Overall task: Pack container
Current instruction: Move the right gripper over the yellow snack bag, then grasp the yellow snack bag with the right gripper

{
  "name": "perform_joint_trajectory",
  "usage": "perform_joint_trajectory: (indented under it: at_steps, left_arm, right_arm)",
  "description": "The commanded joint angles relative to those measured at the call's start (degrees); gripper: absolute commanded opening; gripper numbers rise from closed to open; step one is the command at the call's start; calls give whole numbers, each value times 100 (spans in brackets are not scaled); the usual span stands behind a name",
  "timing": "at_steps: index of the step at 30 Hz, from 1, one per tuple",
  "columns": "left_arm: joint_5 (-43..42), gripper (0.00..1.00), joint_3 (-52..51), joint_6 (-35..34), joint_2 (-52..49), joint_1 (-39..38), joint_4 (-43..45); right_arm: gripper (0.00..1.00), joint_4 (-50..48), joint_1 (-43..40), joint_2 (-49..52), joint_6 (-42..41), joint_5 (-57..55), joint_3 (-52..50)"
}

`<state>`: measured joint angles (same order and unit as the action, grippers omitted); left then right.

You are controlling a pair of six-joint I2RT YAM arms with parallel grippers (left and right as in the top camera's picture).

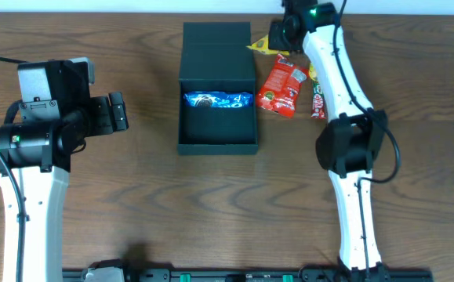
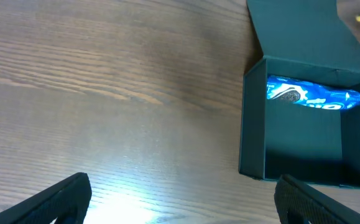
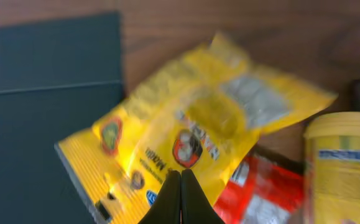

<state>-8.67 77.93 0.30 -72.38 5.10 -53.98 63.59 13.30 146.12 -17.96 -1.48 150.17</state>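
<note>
Container sits mid-table with its lid flap laid open toward the far side and a blue packet inside against the far wall. Right gripper is at the far edge beside the flap, jaws pressed together, empty, above the yellow packet, which overlaps the flap corner. The wrist view is blurred, so we judge that rather than confirm it. Left gripper hangs left of the box, jaws wide apart, holding nothing. Red packet and yellow tub lie just right of the box. Step in hand, we think: carry the yellow packet into the box. To do it well we'd grip it, lift clear of the flap and side wall, move over the bare floor by the front wall, lower it flat beside the blue one, then let go.
</note>
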Motion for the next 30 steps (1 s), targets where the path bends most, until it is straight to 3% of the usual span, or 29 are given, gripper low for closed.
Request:
perform_joint_trajectory:
  at_steps: [1, 11, 12, 13, 14, 16, 23, 30]
  left_arm:
    - [-35, 95, 55, 103, -48, 13, -20]
    - [-17, 95, 55, 103, -48, 13, -15]
    - [-15, 95, 55, 103, -48, 13, -13]
    - [-17, 95, 55, 103, -48, 13, -13]
    - [-17, 95, 55, 105, -48, 13, -13]
    - [-15, 95, 55, 105, -48, 13, -2]
    - [-15, 95, 55, 105, -48, 13, 44]
    - [-15, 95, 55, 107, -48, 13, 39]
  right_arm:
    - [1, 103, 61, -614, 243, -63, 199]
    - [1, 664, 114, -1246, 533, -61, 197]
    - [7, 741, 103, -1211, 452, -31, 197]
    - [28, 800, 101, -1169, 363, 28, 197]
    - [67, 841, 98, -1104, 275, 66, 195]
    - [99, 839, 105, -953, 35, 72, 195]
    - [99, 227, 42, -212, -612, 372, 195]
    - [99, -859, -13, 498, -619, 426, 195]
